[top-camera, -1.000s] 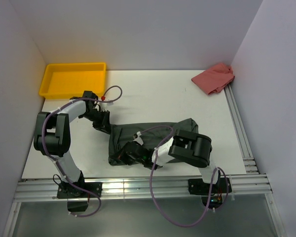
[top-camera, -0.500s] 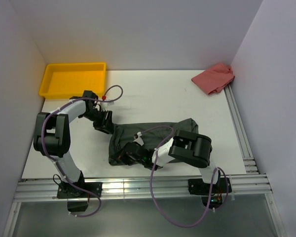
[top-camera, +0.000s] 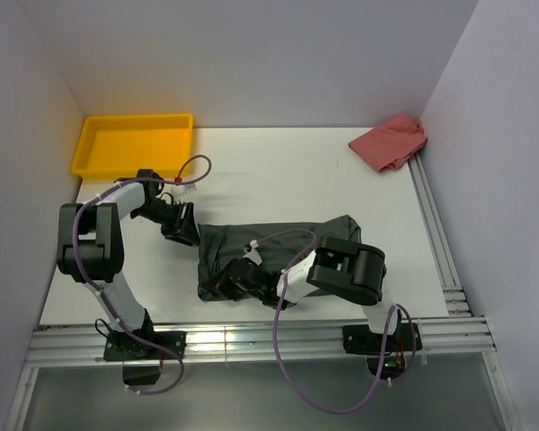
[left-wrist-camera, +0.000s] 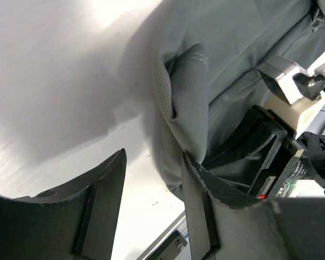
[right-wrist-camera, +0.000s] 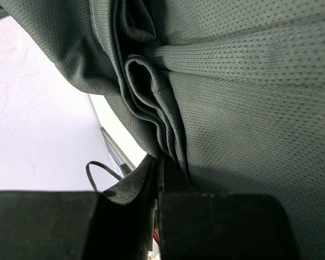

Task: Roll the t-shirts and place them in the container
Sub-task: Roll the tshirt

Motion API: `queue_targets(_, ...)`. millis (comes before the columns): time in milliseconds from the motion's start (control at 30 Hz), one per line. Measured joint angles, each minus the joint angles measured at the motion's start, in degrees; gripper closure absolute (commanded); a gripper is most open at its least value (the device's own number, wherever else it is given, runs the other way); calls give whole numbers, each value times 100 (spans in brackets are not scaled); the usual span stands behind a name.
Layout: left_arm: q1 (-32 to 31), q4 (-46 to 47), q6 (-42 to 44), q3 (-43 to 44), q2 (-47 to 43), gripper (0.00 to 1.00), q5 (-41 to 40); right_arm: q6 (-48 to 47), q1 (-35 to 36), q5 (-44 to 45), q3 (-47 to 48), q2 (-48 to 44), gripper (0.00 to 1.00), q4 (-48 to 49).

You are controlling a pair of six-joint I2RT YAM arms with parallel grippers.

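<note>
A dark charcoal-grey t-shirt (top-camera: 292,241) lies folded into a long band across the middle of the table. My left gripper (top-camera: 181,230) hovers just off its left end. In the left wrist view this gripper (left-wrist-camera: 151,165) is open, with bare table between its fingers, and one fingertip (left-wrist-camera: 190,165) sits against the t-shirt's (left-wrist-camera: 227,49) bunched edge. My right gripper (top-camera: 230,282) is at the shirt's near left corner. The right wrist view shows the gripper (right-wrist-camera: 161,162) shut on a stack of folds of the t-shirt (right-wrist-camera: 244,81).
A yellow tray (top-camera: 92,151) stands at the back left. A crumpled pink-red cloth (top-camera: 391,141) lies at the back right corner. Metal rails run along the near edge (top-camera: 251,341) and the right side (top-camera: 436,235). White walls enclose the table.
My left gripper has opened, let go of the shirt's left end and drawn back a little to the left. The right arm and the shirt's shape look unchanged.
</note>
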Motion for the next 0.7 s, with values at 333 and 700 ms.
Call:
queue_targets(333,122,-83,219,-190,109,54,245,35,0,-2,0,0,100,4)
queue_targets(700,63,94,-203,-42,199,54,39,-149,79,146,345,-17,100,-632)
